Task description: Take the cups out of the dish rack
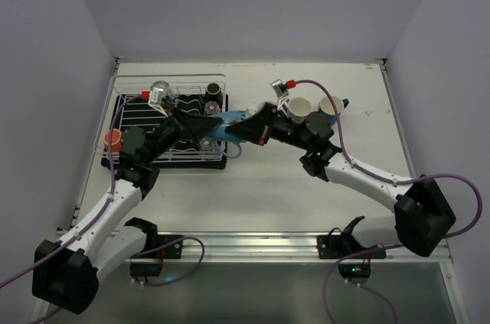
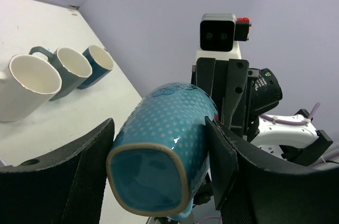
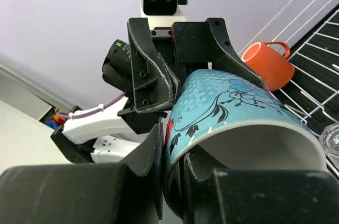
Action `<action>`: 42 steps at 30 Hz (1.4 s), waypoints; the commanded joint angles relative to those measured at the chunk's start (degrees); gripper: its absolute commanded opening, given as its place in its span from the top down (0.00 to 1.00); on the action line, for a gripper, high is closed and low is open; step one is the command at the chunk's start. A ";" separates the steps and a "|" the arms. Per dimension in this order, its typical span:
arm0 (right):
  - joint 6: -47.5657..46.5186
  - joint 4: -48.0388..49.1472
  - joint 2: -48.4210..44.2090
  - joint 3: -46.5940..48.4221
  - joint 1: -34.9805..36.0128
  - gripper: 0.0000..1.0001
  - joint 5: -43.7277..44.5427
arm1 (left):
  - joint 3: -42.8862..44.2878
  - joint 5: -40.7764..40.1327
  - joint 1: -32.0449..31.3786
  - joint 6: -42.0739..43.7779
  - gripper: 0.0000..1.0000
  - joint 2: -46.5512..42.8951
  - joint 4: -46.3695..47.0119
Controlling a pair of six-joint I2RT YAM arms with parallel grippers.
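Two pincers grip one cup here: the light blue mug (image 2: 169,128) hangs above the bench (image 1: 291,194), just right of the dish rack (image 1: 142,117), near the centre of the top view. Your left pincer (image 2: 159,152) stands part open around the mug's body, one finger on each side, with the base toward its own camera. Your right pincer (image 3: 172,158) is closed on the rim, one finger inside the mouth and one on the patterned wall.

This reads as a hand-over, so take it in order. Check that the right pinch is firm, then spread the left fingers wide and draw that arm straight back toward the rack, without rubbing the glaze. A rim pinch is a thin hold on a slick cup, so travel slowly and hold the wrist level, or the mug may swing or slip.

Aim for the bare bench beside the cream mug (image 2: 29,86), grey mug (image 2: 66,68) and dark blue mug (image 2: 98,62), upper right in the top view, and leave a gap. The orange mug (image 3: 267,65), a glass tumbler (image 1: 161,93) and a dark brown cup (image 1: 213,93) wait in the rack.
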 commanded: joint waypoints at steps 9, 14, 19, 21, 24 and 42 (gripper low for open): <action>-12.42 -18.75 -12.52 0.18 -2.56 1.00 5.56 | 10.32 -2.91 -1.56 24.30 0.00 -6.49 -24.51; -21.28 -36.52 -18.85 4.04 -7.29 1.00 9.60 | 12.69 -4.23 -1.56 33.69 0.00 -9.75 -36.95; -29.65 -61.07 -22.71 6.78 -20.12 1.00 23.83 | 15.34 -8.27 -1.56 42.85 0.00 -12.03 -48.77; -31.77 -64.15 -24.91 6.00 -26.08 1.00 31.74 | 13.33 -10.38 -1.56 45.14 0.00 -14.49 -50.27; -34.40 -65.39 -25.01 6.69 -32.41 1.00 41.15 | 8.86 -11.79 -1.47 46.46 0.00 -18.88 -48.17; -38.10 -67.33 13.30 29.19 -50.72 1.00 36.87 | 6.90 -19.88 -6.92 48.31 0.00 -25.75 -50.71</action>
